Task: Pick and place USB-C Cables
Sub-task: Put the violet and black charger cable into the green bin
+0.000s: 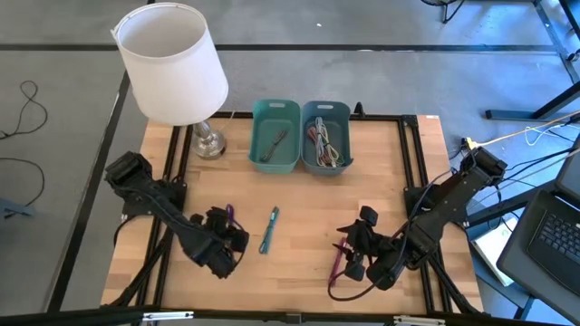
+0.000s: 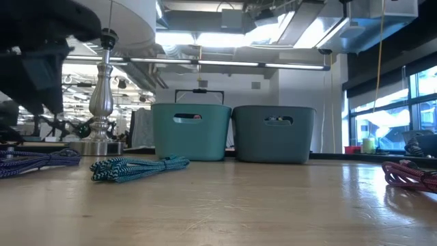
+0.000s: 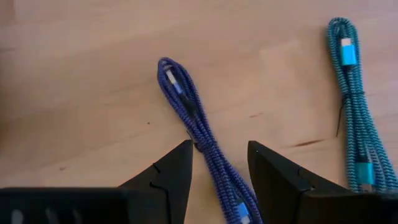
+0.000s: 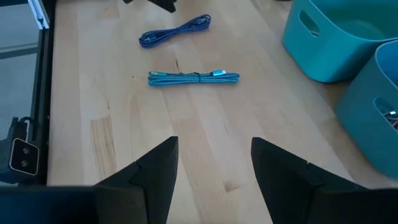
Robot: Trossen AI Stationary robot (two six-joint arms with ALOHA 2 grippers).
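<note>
Wooden counter point(image 1: 299, 263) with two arms, a lamp, two bins and folded cables.

White-shaded lamp point(image 1: 172, 63) stands at the counter's far left corner; beside it sit two teal bins side by side, the left bin point(image 1: 275, 136) holding a dark cable, the right bin point(image 1: 326, 136) holding several mixed-coloured cables. Left end effector point(image 3: 217, 165) is low over the purple-blue cable point(image 3: 199, 134), its fingers point(image 3: 168, 177) apart and above the bundle, not clamped on it. Right end effector point(image 4: 214, 165) hovers with fingers part open, holding nothing. A teal cable point(image 1: 269, 229) lies mid-counter between the arms, and a magenta cable point(image 1: 337, 264) lies by the right arm.
</note>
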